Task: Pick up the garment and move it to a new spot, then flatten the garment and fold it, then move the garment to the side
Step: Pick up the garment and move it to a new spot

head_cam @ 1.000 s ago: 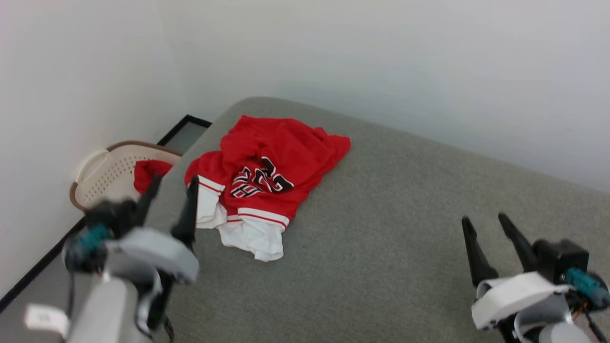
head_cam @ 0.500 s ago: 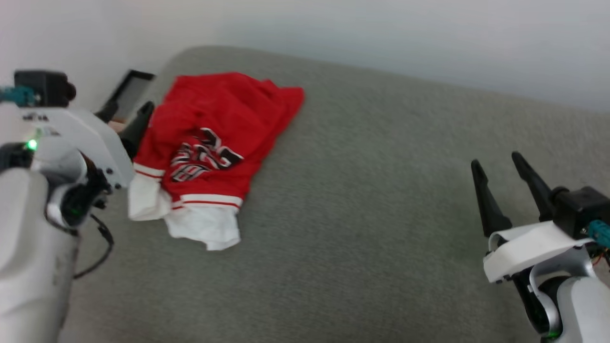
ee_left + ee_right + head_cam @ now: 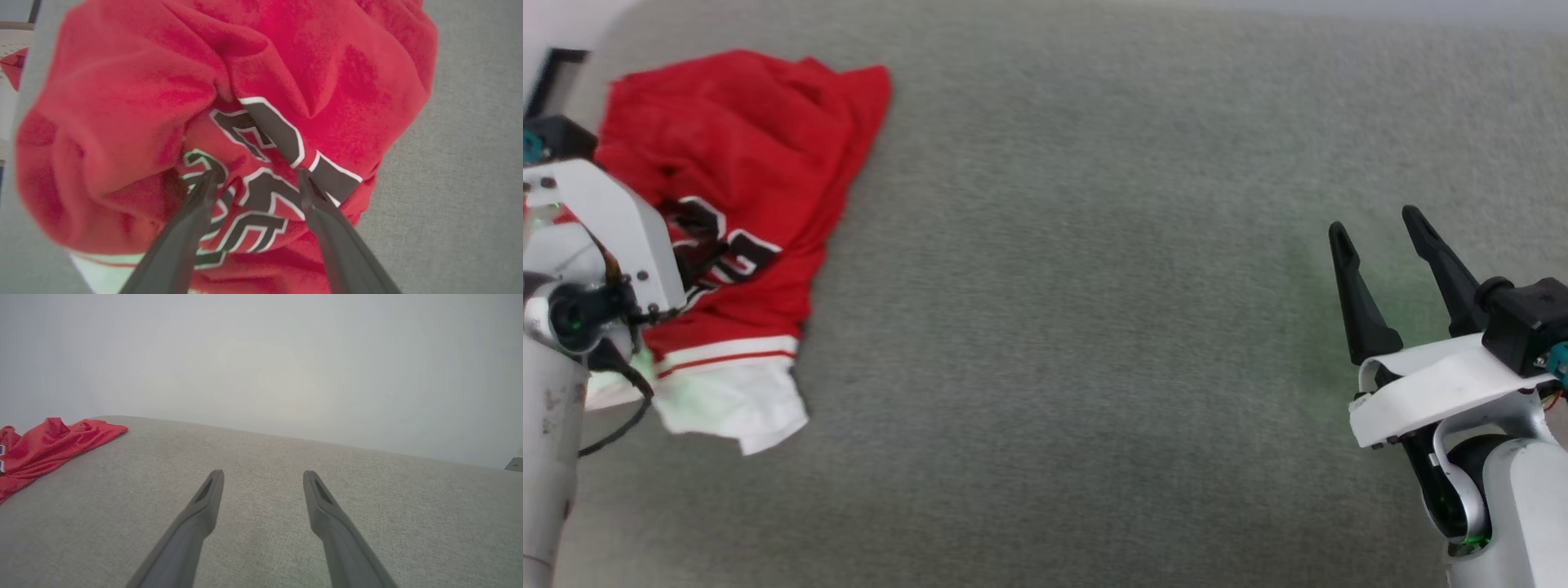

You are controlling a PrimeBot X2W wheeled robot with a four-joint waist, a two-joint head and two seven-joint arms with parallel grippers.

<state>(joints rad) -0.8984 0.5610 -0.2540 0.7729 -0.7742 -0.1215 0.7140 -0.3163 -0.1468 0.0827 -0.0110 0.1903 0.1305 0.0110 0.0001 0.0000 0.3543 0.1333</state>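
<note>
The garment (image 3: 743, 139) lies crumpled at the far left of the grey padded surface, red with black white-outlined lettering and a white sleeve with red-striped trim toward me. My left arm's wrist (image 3: 596, 229) hangs over its left part and hides some of it. In the left wrist view my left gripper (image 3: 257, 173) is open, pointing down just above the lettering on the garment (image 3: 122, 102), with nothing between the fingers. My right gripper (image 3: 1372, 222) stands open over bare surface far to the right. The right wrist view has my right gripper (image 3: 263, 473) and the garment (image 3: 49, 445) at its left edge.
The grey padded surface (image 3: 1094, 327) stretches wide between the garment and my right gripper. A pale wall (image 3: 261, 355) rises behind it. At the left edge of the left wrist view, a white basket (image 3: 8, 45) holds a small red cloth (image 3: 14, 69) beyond the surface's edge.
The head camera has tilted down and turned, shifting the whole picture up and left. My left gripper has moved forward from beside the garment to over its lettering. Both grippers stay open.
</note>
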